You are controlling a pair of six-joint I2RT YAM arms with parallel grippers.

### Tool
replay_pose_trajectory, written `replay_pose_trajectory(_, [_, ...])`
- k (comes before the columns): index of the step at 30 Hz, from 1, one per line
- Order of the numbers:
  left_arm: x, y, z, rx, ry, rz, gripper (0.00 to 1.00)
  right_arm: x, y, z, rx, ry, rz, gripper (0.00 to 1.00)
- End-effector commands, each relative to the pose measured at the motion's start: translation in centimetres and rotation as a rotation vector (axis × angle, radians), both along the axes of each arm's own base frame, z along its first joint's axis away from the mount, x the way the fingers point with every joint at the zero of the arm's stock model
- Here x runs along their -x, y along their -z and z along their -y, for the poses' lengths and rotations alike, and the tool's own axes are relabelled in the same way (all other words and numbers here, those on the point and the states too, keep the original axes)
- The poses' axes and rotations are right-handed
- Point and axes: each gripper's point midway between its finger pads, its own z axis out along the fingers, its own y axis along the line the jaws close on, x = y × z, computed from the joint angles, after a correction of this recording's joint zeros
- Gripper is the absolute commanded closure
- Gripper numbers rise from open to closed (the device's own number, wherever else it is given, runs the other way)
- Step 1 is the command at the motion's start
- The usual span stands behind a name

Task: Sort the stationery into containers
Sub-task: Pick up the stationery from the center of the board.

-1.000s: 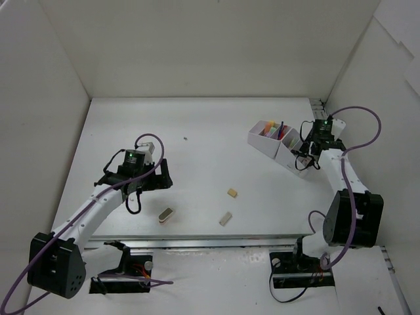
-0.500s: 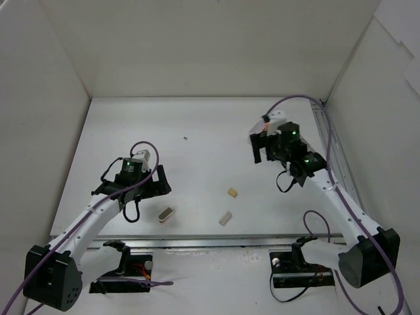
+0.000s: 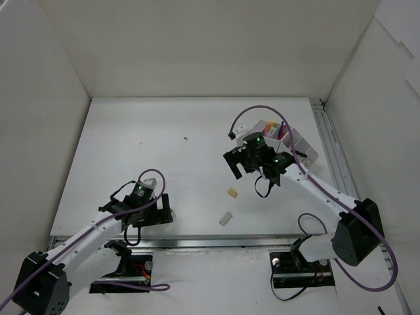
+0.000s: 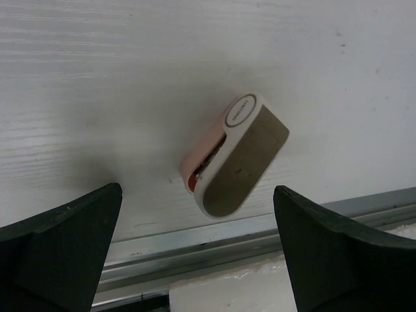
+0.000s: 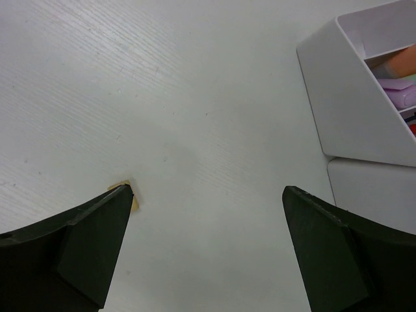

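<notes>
Two claws held wide, empty | step: pick-up approach — left claw (image 4: 197, 192) over pink-and-white item (image 4: 237, 156) far from tray (image 5: 351, 104), right claw (image 5: 207, 190) beside small tan block (image 5: 132, 195) nearer tray | next: right claw to be centred, both lowered.

left arm (image 3: 98, 226) low, jaws wide, right arm (image 3: 314, 184) bent inward, jaws wide
</notes>
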Motion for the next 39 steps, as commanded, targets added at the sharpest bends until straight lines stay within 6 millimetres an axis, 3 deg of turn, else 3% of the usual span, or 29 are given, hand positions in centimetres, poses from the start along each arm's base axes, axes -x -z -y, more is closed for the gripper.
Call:
replay_pose_trajectory(1, [-1.1,-1.6,0.4,0.011,-0.036,0.07,0.03,-1.0,-1.4,0.1,-0.036,0.05,0.056,0.02])
replay_pose_trajectory(7, [-1.5,-1.5,1.1,-0.026,0.036,0.081,0.09,-0.6,-1.3,0.4,-0.05,0.072,0.051,0.02])
replay_pose_trajectory(10, [-1.8,-1.1,0.9,-0.089,0.052,0.058,0.16,-0.6,-1.3,0.6,-0.056,0.086,0.05,0.02])
replay_pose_trajectory(13, [-1.8,-0.9,2.3,-0.09,0.107,0.054,0.25,-0.6,-1.3,0.9,-0.069,0.1,0.047,0.02])
replay_pose_trajectory(14, [-2.0,-1.0,2.5,-0.093,0.113,0.058,0.35,-0.6,-1.4,0.9,-0.08,0.103,0.047,0.02])
replay_pose_trajectory(21, [-2.8,-1.9,3.3,-0.165,0.178,0.109,0.77,0.0,-0.8,0.4,-0.163,0.075,-0.021,0.02])
replay_pose_trajectory(22, [-3.1,-2.4,3.6,-0.165,0.188,0.129,0.86,0.3,-0.8,0.0,-0.18,0.052,-0.031,0.02])
replay_pose_trajectory(25, [-4.5,-4.0,3.9,-0.173,0.188,0.192,1.0,0.6,-0.8,-0.5,-0.198,-0.008,-0.025,0.02])
replay_pose_trajectory(27, [-5.5,-5.6,4.8,-0.152,0.216,0.248,1.0,1.0,-1.0,-1.5,-0.234,-0.068,-0.015,0.02])
replay_pose_trajectory(29, [-6.4,-7.1,5.9,-0.124,0.25,0.311,1.0,1.3,-2.4,-2.3,-0.274,-0.142,0.034,0.02])
replay_pose_trajectory(30, [-6.8,-8.2,6.6,-0.094,0.273,0.347,1.0,1.9,-2.0,-2.5,-0.278,-0.175,0.031,0.02])
replay_pose_trajectory(31, [-6.9,-8.7,7.1,-0.085,0.334,0.378,1.0,2.7,-3.2,-3.5,-0.311,-0.279,0.072,0.02])
replay_pose_trajectory(32, [-7.3,-9.9,8.6,-0.025,0.389,0.439,1.0,3.3,-3.2,-3.9,-0.325,-0.34,0.097,0.02])
replay_pose_trajectory(37, [-5.7,-15.1,14.9,0.219,0.8,0.645,1.0,9.5,-4.5,-7.1,-0.402,-0.83,0.156,0.02])
replay_pose_trajectory(39, [-4.6,-16.3,16.6,0.273,0.919,0.682,1.0,10.7,-4.3,-7.6,-0.417,-0.914,0.115,0.02])
